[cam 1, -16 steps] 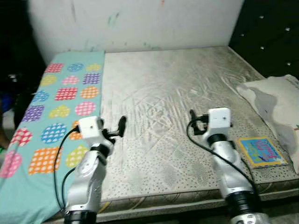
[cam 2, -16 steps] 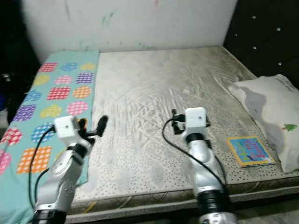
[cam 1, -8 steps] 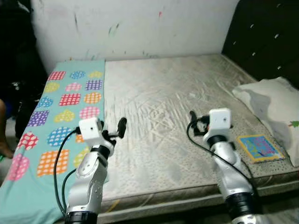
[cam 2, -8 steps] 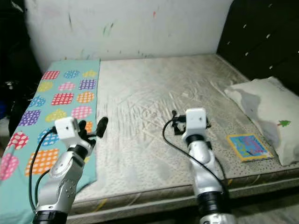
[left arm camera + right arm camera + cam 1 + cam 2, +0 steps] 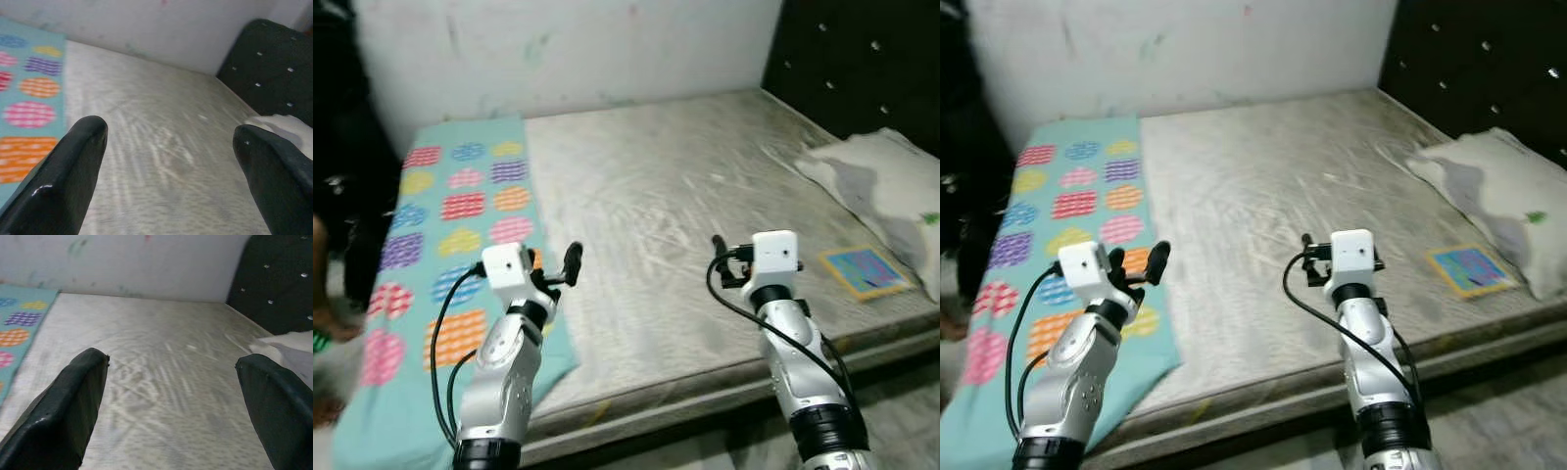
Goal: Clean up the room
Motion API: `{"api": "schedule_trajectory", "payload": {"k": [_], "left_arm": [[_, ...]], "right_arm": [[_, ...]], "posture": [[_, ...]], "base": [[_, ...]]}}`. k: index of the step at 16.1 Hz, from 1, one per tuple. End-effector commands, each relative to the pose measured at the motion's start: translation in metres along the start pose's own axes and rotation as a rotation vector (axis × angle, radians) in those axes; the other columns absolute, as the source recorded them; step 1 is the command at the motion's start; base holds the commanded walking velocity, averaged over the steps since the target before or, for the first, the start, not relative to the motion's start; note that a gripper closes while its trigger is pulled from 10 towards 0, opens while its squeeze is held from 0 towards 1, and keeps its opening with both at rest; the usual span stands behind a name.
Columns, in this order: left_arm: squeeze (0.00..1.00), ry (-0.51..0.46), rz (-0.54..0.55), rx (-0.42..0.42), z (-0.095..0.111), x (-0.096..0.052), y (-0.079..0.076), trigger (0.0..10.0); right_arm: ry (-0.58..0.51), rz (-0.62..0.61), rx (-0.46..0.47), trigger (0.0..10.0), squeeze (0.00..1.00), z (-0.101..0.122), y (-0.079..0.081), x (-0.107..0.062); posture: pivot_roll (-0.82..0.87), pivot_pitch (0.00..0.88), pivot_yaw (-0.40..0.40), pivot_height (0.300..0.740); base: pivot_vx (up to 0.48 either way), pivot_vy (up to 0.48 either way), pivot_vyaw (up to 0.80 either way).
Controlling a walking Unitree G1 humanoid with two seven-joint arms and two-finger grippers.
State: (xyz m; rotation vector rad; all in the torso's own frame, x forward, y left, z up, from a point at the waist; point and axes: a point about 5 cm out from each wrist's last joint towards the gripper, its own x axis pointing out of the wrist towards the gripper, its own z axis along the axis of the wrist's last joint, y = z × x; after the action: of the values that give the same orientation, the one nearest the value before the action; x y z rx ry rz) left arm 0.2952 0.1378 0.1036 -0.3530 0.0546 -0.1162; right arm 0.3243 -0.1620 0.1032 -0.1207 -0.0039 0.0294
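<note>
Head view: bare quilted mattress (image 5: 656, 206) (wrinkled), dotted teal sheet (image 5: 450, 225)

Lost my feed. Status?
Left pincer and right pincer open, empty, over mattress. Book beside pillow. Path clear.

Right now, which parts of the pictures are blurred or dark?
Eye views: motion blur smears the mattress and pillow; the left edge is in deep shade. Wrist views: the mattress is soft, each gripper's fingers sharper.
</note>
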Motion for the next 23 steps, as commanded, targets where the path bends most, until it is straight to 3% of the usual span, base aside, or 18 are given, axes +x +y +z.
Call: {"api": "schedule_trajectory", "payload": {"k": [1, 12, 16, 23], "left_arm": [[0.00, -0.012, 0.017, 0.009, 0.0028, -0.0013, 0.0066, 10.0], [0.00, -0.025, -0.022, -0.006, 0.0030, -0.0031, 0.0039, 10.0], [0.00, 0.009, 0.021, 0.000, -0.0015, -0.0023, 0.0075, 10.0], [0.00, -0.001, 0.013, -0.004, 0.0001, -0.0012, 0.0075, 10.0]], "right_arm": [[-0.014, 0.030, 0.004, 10.0, 0.00, 0.0053, 0.0100, 0.0029], [-0.015, 0.048, -0.013, 10.0, 0.00, 0.0048, 0.0123, 0.0026], [-0.011, 0.049, -0.014, 10.0, 0.00, 0.0034, 0.0120, 0.0025], [-0.007, 0.038, -0.016, 10.0, 0.00, 0.0029, 0.0092, 0.0035]], "posture": [[-0.11, 0.000, 0.032, 0.740], [-0.10, 0.000, 0.031, 0.740], [-0.10, 0.000, 0.031, 0.740], [-0.10, 0.000, 0.033, 0.740]], "base": [[0.000, 0.000, 0.00], [0.289, 0.000, 0.00], [0.085, 0.000, 0.00], [0.000, 0.414, 0.00]]}}
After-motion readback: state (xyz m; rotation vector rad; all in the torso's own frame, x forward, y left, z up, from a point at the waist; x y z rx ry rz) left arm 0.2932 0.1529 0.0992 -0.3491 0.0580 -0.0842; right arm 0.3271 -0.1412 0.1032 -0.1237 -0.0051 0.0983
